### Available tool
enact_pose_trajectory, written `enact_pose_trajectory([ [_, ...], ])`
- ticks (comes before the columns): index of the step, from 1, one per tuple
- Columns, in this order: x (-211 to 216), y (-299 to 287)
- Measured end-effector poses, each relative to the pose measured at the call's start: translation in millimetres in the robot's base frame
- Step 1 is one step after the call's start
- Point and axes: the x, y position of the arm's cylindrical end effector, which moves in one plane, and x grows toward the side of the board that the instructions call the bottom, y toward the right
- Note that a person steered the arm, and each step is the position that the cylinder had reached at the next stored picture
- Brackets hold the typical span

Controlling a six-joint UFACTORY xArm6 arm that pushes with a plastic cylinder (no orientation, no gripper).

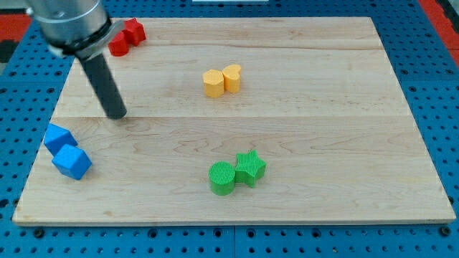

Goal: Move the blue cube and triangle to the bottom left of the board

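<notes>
Two blue blocks lie near the board's left edge, low in the view. The upper one (59, 137) looks like a triangle. The lower one (72, 162) touches it; I cannot make out its shape for sure. My tip (117, 115) rests on the board above and to the right of the blue pair, about a block's width clear of them. The dark rod rises from it toward the view's top left.
Two red blocks (127, 38) sit at the top left corner, partly behind the arm. A yellow pair (221, 80) lies at upper centre. A green cylinder (222, 178) and green star (250, 167) touch at lower centre. A blue pegboard (430, 86) surrounds the wooden board (323, 129).
</notes>
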Motion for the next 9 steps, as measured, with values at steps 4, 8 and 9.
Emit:
enact_pose_trajectory([
  [4,42,-120],
  [8,32,-81],
  [9,5,-81],
])
